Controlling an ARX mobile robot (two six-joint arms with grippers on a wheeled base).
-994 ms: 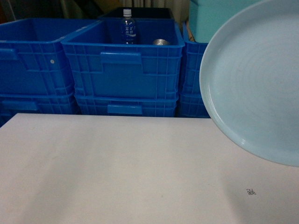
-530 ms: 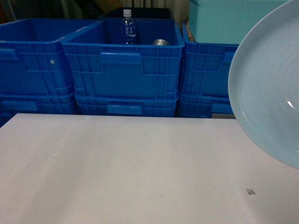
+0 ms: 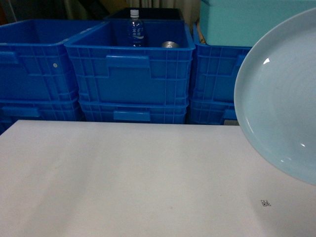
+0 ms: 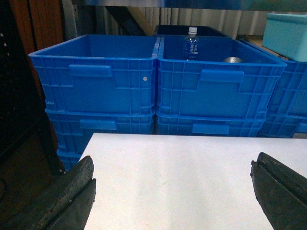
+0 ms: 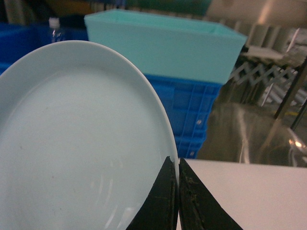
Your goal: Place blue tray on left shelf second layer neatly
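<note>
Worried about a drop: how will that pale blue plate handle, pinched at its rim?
The blue plate looks stiff; it holds its shape though the right gripper pinches only its rim. Its glossy highlights suggest a slippery surface. Held tilted above the white table, it would probably chip or break if it slid free.

- You see the right gripper (image 5: 178,191) pinching the rim of the blue tray (image 5: 72,148), which fills the left of your view.
- Behind it, a turquoise box (image 5: 163,43) sits on blue crates (image 5: 187,115).
- A white table (image 5: 249,191) lies lower right.
</note>
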